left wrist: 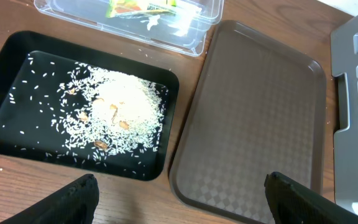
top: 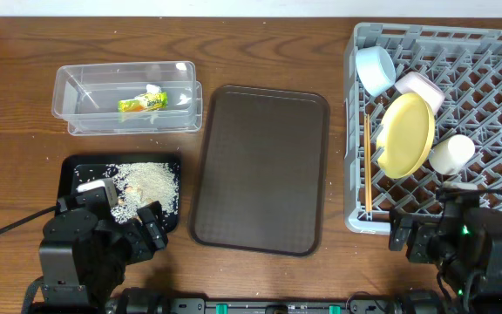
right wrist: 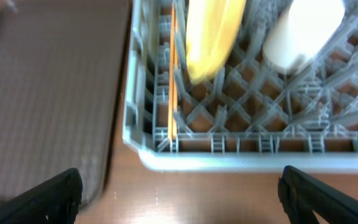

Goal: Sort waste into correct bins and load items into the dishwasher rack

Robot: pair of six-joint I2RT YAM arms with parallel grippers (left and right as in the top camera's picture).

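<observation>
The grey rack (top: pixel 495 96) at the right holds the yellow plate (top: pixel 406 135) on edge, the light blue bowl (top: pixel 376 70), the pale pink bowl (top: pixel 420 89), the white cup (top: pixel 452 153) and the chopsticks (top: pixel 367 166). The clear container (top: pixel 85 96) holds the green-orange-yellow wrapper (top: pixel 142 104) and a white paper scrap (top: pixel 154 90). The black tray (top: pixel 81 170) holds the rice (top: pixel 146 183). My left gripper (left wrist: pixel 182 202) is open and empty near the black tray. My right gripper (right wrist: pixel 179 199) is open and empty just in front of the rack (right wrist: pixel 241 152).
The dark brown serving tray (top: pixel 260 166) lies between the black tray and the rack; it also shows in the left wrist view (left wrist: pixel 253 124). A few stray rice grains lie on the wood near the clear container.
</observation>
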